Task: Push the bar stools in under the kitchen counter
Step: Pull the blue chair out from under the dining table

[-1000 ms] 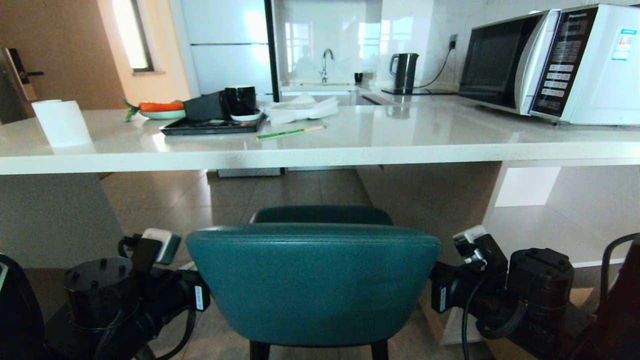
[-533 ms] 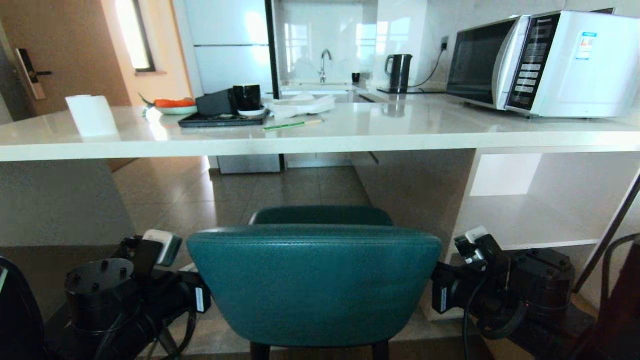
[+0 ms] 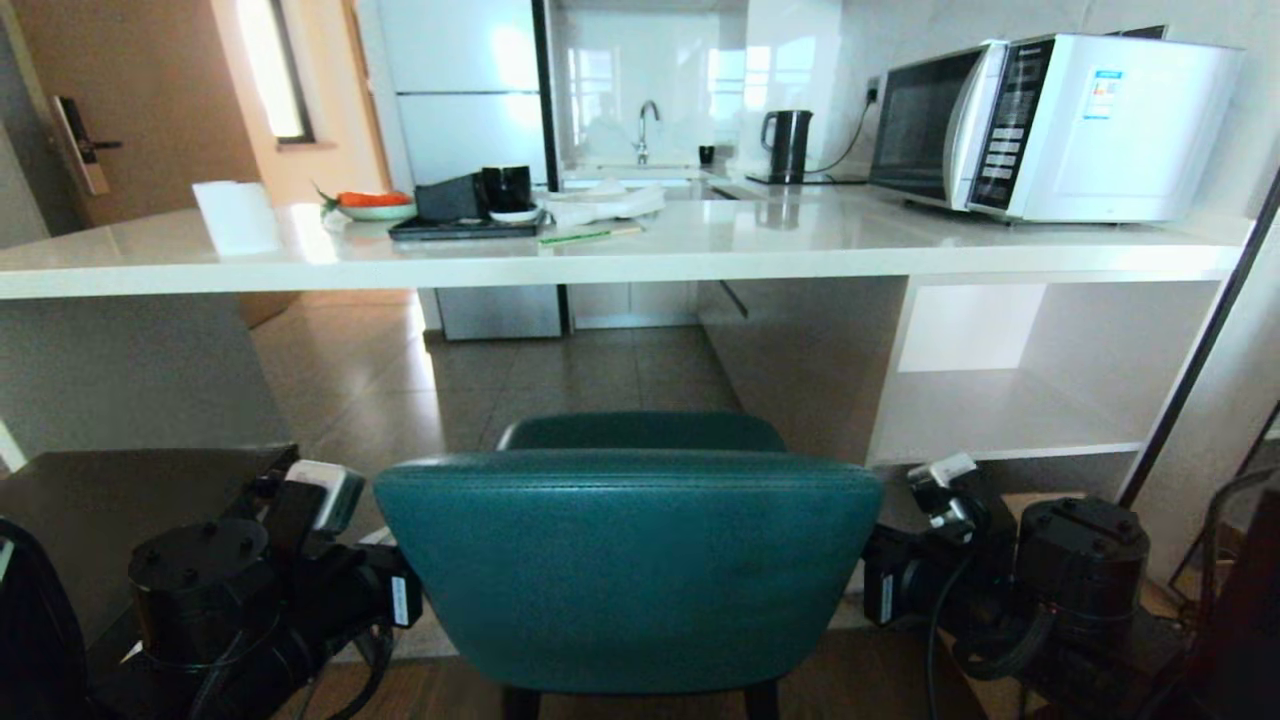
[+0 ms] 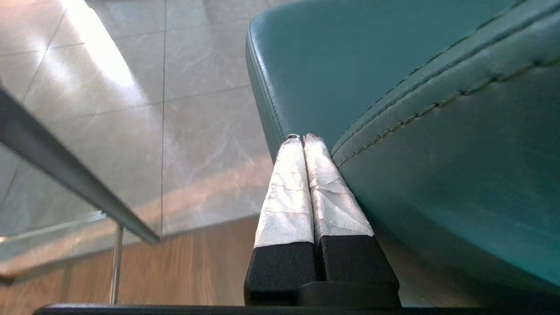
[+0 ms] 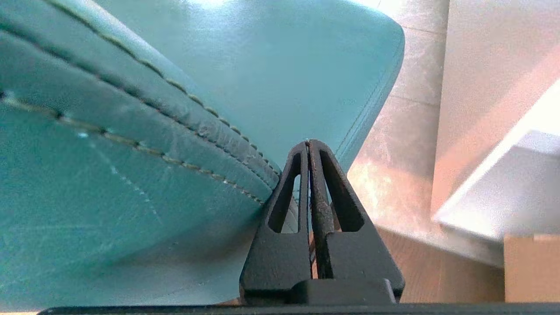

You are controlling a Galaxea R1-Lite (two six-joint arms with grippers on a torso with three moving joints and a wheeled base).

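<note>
The teal stool (image 3: pixel 628 565) stands between the two grippers, its curved back flanked by them, with the desk (image 3: pixel 620 262) beyond and above it. The left gripper (image 4: pixel 302 139) has its jaws pressed together, empty, alongside the stool's back edge. The right gripper (image 5: pixel 308 142) likewise has its jaws closed on nothing, just beside the opposite edge.

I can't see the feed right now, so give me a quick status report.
Left tool and right tool shut, flanking the teal curved-back leather stool. Stool short of the glossy white stone counter. Nothing visibly blocking the gap.
</note>
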